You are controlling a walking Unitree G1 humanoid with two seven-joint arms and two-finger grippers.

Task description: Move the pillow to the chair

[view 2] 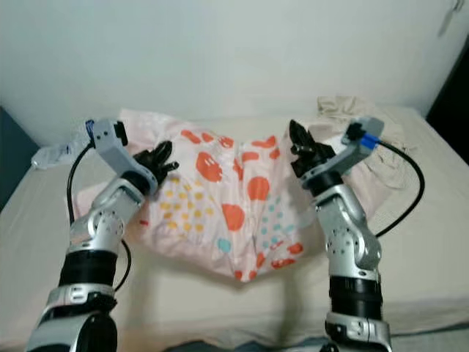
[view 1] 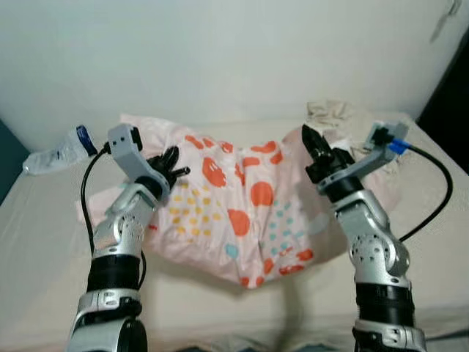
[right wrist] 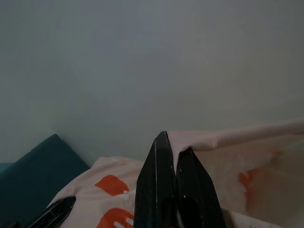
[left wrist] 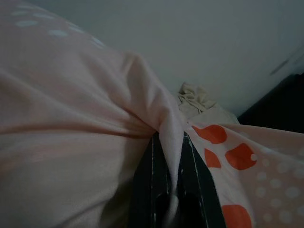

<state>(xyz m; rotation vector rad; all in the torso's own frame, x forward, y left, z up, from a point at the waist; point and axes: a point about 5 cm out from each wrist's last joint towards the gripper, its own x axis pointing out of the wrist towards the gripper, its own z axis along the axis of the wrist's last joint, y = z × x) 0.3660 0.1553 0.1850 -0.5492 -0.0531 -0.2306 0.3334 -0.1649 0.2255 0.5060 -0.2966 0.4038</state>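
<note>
In the head views, the pink pillow with orange and teal spots hangs between both pincers over a beige bed. The left gripper pinches its left edge, the right gripper its right upper corner. A plastic bottle lies outside the left gripper; crumpled cloth sits behind the right one.

Left wrist view: the fingers are closed on a fold of pillow fabric.

Right wrist view: the fingers are clamped on the pillow's edge, white wall beyond.
</note>
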